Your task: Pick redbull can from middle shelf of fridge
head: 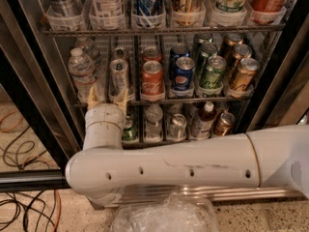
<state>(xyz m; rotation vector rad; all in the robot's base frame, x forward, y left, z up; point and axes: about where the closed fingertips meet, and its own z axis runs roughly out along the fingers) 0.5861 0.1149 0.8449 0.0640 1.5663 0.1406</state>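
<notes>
Redbull can [119,78] upright at front of middle shelf [164,102], just above and slightly right of end effector [107,96], spread wide to straddle it.

Pepsi blue can [184,76], Coca-Cola red can [152,80]

Light: warm and dim inside the fridge [25,105]; small glints on can tops [153,65] above and right of the jaws.
Gripper [108,98]: at the front edge of the middle shelf [193,100], jaws spread, palely lit.
Below the jaws: white arm [193,166], bright, soft sheen.
Left of the jaws: floor [24,129], dim and warm.
Focus: soft throughout; clear plastic [164,216] at the bottom edge is blurred.
</notes>
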